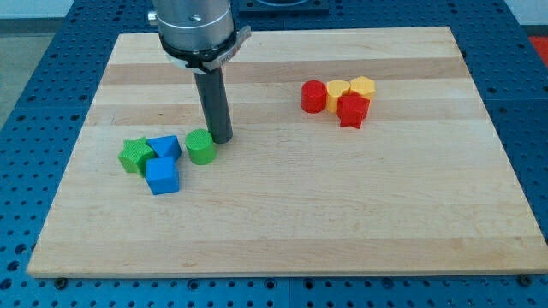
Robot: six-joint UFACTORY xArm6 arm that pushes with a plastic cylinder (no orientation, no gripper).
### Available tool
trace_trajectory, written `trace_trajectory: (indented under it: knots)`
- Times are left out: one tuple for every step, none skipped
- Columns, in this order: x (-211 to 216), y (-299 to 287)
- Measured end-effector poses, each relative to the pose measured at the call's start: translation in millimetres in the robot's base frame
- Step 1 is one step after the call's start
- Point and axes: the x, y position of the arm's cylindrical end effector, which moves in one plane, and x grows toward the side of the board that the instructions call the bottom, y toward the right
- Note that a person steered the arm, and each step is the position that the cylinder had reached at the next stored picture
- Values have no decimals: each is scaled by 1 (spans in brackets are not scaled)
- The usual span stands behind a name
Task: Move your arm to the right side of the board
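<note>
My dark rod comes down from the view's top, and my tip point(222, 139) rests on the wooden board point(342, 214) left of centre. It stands just right of and slightly above a green cylinder point(200, 147), very close to it or touching it. Left of that lie a blue block point(164, 146), a blue cube point(162, 175) and a green star point(134, 156), bunched together. On the view's right side sit a red cylinder point(313, 96), a yellow block point(337, 91), a yellow hexagon point(363, 86) and a red star point(352, 109), clustered tightly.
The board lies on a blue perforated table point(34, 103), which shows on all sides. The arm's grey metal body point(195, 30) hangs over the board's top left part.
</note>
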Motion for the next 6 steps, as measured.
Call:
trace_trajectory:
  knots:
    - [9,-10]
    - [12,-15]
    - [13,-4]
    - [13,3]
    - [12,108]
    - [13,239]
